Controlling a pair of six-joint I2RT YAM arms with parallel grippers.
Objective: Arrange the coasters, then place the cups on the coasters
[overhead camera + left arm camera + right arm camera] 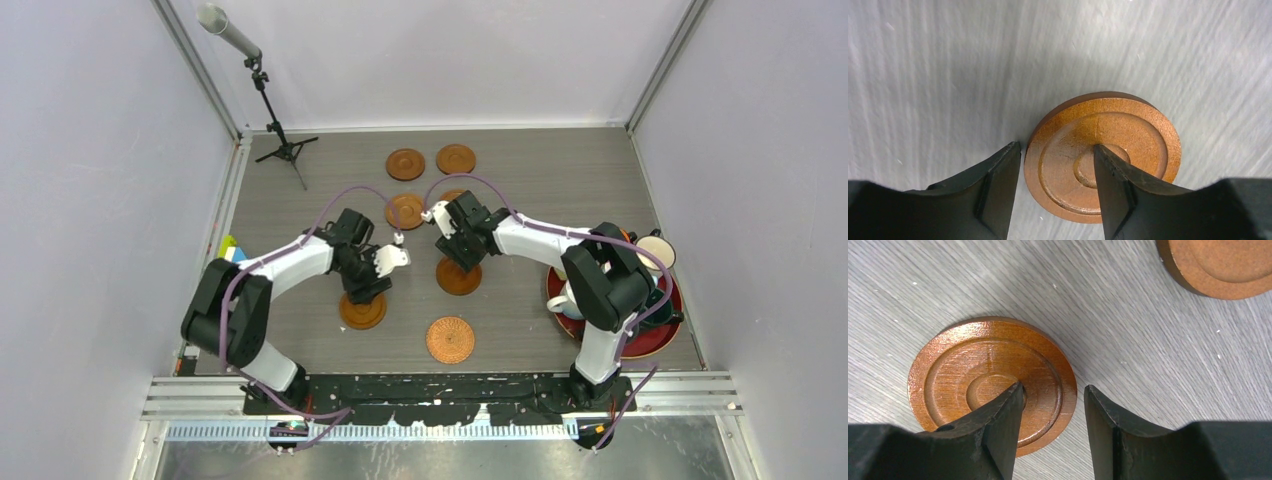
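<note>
My left gripper [1056, 146] points down over a brown wooden coaster [1103, 150], one finger against its left rim, the other in its centre dip; it looks closed on that half. My right gripper [1054, 386] stands over another coaster [990, 382], left finger at the centre dip, right finger just outside the rim with a thin gap. In the top view these coasters lie at front left [362, 312] and in the middle [458, 277]. More coasters [405, 163] lie further back, and a woven one [450, 339] lies in front. Cups [655, 250] stand at the right.
A red round tray [650, 345] at the right edge holds the cups, partly behind my right arm. A microphone stand [283, 150] is at the back left corner. Another wooden coaster [1220, 265] lies just beyond the right gripper.
</note>
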